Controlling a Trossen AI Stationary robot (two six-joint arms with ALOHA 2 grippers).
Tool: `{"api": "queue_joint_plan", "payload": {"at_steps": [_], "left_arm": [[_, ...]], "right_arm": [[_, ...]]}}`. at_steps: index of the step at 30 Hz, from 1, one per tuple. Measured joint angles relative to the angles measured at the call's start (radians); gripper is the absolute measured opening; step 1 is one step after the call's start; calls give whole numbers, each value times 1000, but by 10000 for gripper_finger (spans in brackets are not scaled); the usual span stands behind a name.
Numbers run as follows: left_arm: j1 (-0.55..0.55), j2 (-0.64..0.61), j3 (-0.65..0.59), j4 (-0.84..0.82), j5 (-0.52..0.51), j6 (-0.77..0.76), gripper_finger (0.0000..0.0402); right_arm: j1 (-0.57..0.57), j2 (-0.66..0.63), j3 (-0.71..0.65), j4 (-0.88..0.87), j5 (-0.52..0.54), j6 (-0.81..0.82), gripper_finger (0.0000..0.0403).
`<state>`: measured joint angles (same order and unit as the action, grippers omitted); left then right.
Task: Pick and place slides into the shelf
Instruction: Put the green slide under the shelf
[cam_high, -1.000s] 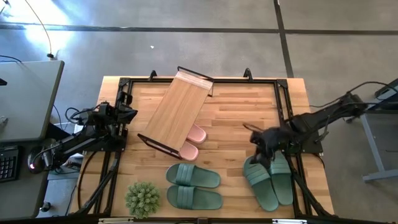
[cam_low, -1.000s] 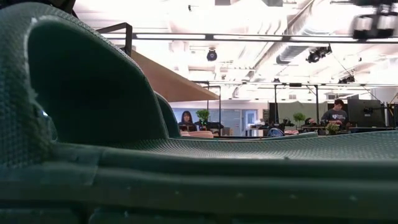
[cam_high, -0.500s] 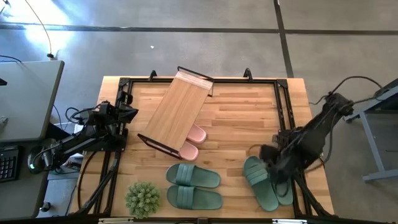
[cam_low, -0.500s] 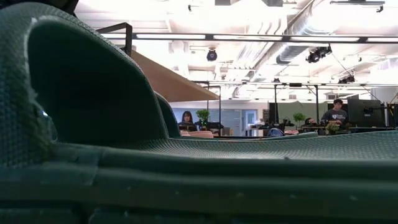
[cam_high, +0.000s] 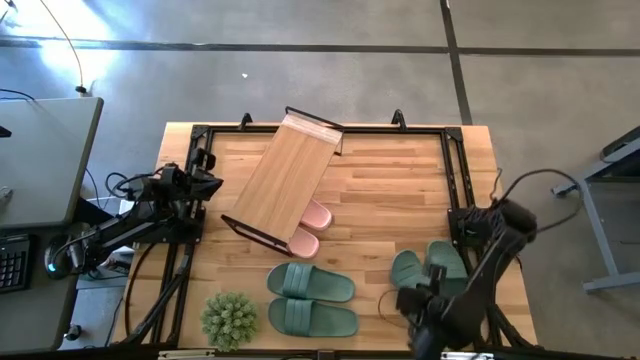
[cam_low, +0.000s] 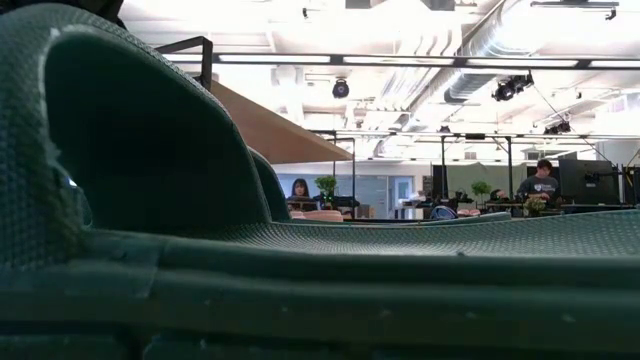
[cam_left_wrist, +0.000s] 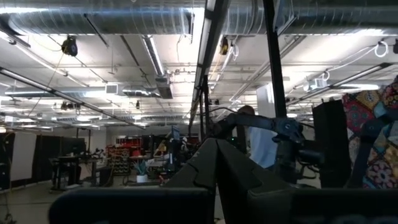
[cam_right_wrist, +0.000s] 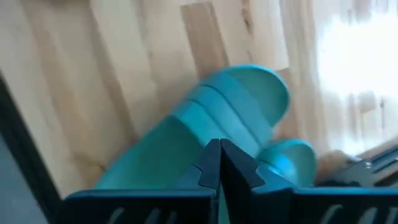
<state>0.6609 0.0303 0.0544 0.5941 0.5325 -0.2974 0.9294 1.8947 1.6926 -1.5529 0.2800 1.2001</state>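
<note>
**Right arm folded low over the green slides at the desk's near right corner**

While the low view is about half filled by a dark green slide (cam_low: 200, 250) pressed up against the lens, the high view lays out the whole desk (cam_high: 390, 175). From above, the shelf (cam_high: 283, 180) lies skewed from about 1 o'clock to 7 o'clock at the desk's upper middle, and the pink-and-white slides (cam_high: 311, 228) poke out from under its lower end. One green pair (cam_high: 308, 298) lies side by side at 6 o'clock, with a spiky plant ball (cam_high: 229, 318) just to its 9 o'clock side. A second green pair (cam_high: 430, 272) sits at 4 o'clock, partly covered by the right arm.

The low view shows the room behind: the shelf's bamboo board slanting up, ceiling ducts, and people seated at far desks. No writing or label can be read in any view.

The right arm bends back from its base at 3 o'clock and reaches down to the near edge, its claw (cam_high: 412, 300) at about 5 o'clock beside the green pair. The right wrist view shows its fingers (cam_right_wrist: 217, 165) pressed together with nothing between them, and a green slide (cam_right_wrist: 211, 124) on the planks beyond. The left arm waits at 9 o'clock; its claw (cam_high: 203, 180) likewise has its fingers (cam_left_wrist: 214, 162) meeting, holding nothing.
</note>
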Motion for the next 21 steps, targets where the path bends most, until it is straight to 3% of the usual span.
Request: {"api": "queue_joint_plan", "payload": {"at_steps": [7, 12, 16, 21], "left_arm": [[0, 0, 0, 0, 3, 0, 1], [0, 0, 0, 0, 32, 0, 1], [0, 0, 0, 0, 37, 1, 1], [0, 0, 0, 0, 37, 4, 1]], "right_arm": [[48, 50, 41, 51, 16, 131, 11], [88, 50, 5, 62, 27, 150, 77], [106, 50, -49, 61, 34, 59, 136], [108, 51, -155, 74, 39, 31, 181]]}}
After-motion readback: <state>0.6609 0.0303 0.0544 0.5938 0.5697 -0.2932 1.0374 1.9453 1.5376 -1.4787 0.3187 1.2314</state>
